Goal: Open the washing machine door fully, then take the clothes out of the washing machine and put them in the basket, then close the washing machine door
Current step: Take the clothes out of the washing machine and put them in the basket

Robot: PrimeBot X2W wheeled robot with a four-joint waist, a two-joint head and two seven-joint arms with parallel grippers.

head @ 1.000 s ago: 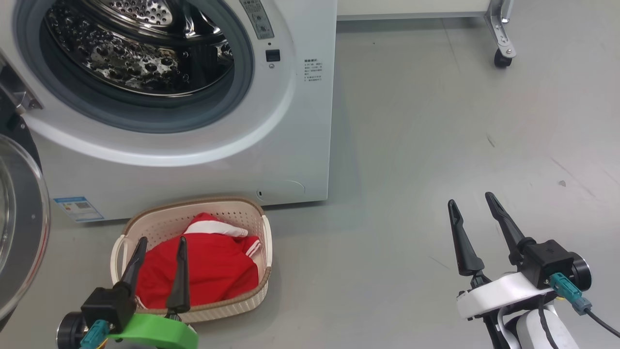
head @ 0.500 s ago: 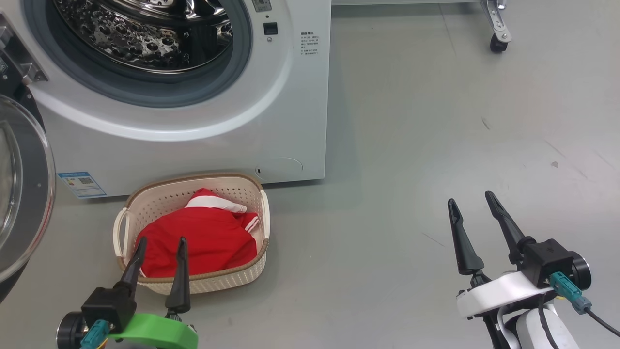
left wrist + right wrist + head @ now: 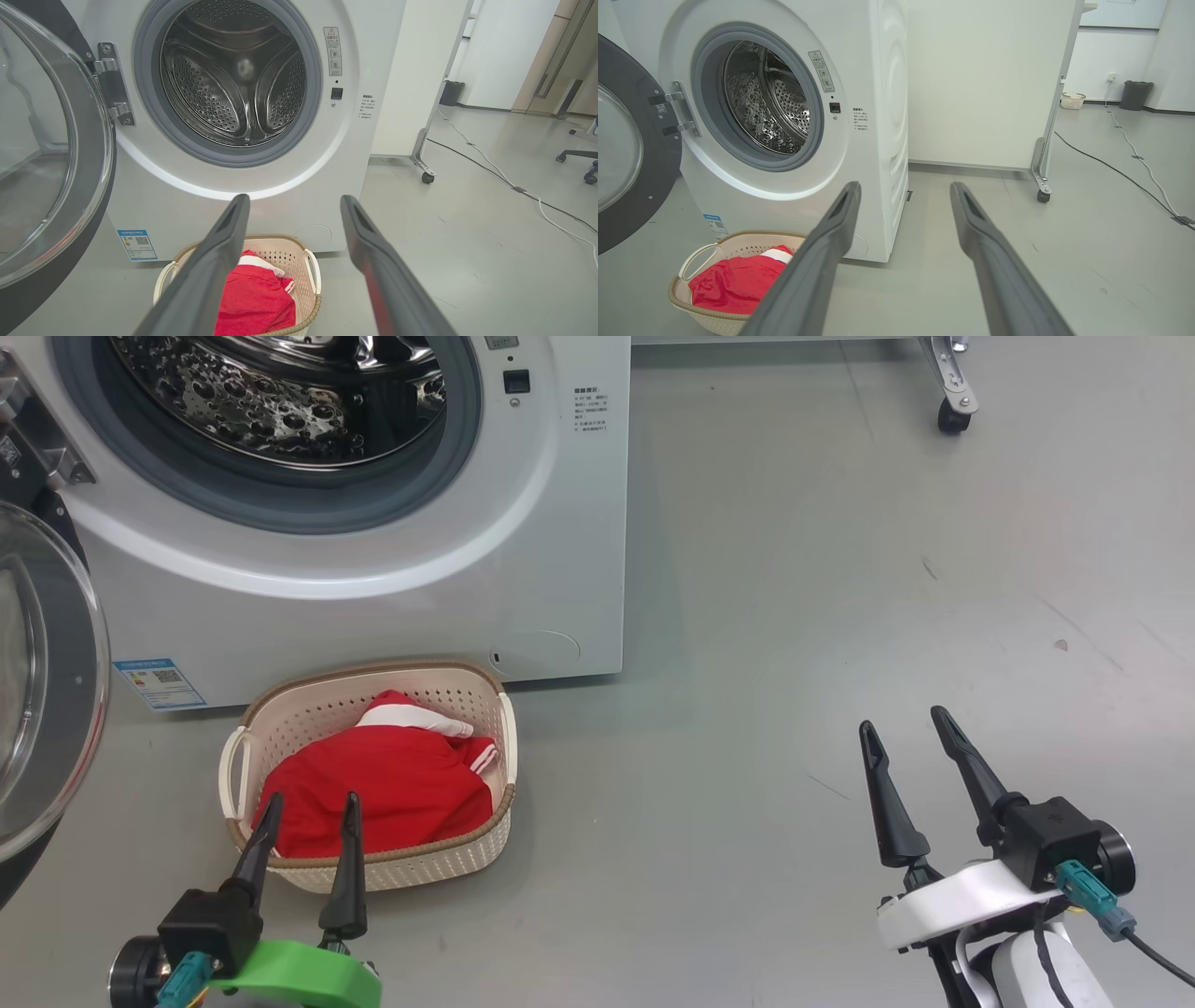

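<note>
Both left gripper [image 3: 313, 798] and right gripper [image 3: 902, 721] stay spread as our view shifts; clothes [image 3: 373, 784] lie in the basket [image 3: 420, 870], so we likely close the washing machine door [image 3: 47, 691] next.

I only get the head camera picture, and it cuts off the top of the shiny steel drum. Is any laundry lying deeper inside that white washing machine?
Observer: The left wrist view looks straight into the perforated steel drum of the white front-loading washing machine: bare metal, no fabric in sight.
Operator: How far open is the black-ringed round glass door at my left edge?
Observer: The right wrist view shows it swung wide on its metal hinge.
Operator: What lies past that wheeled leg?
Observer: A dark waste bin, farther back in the room.
</note>
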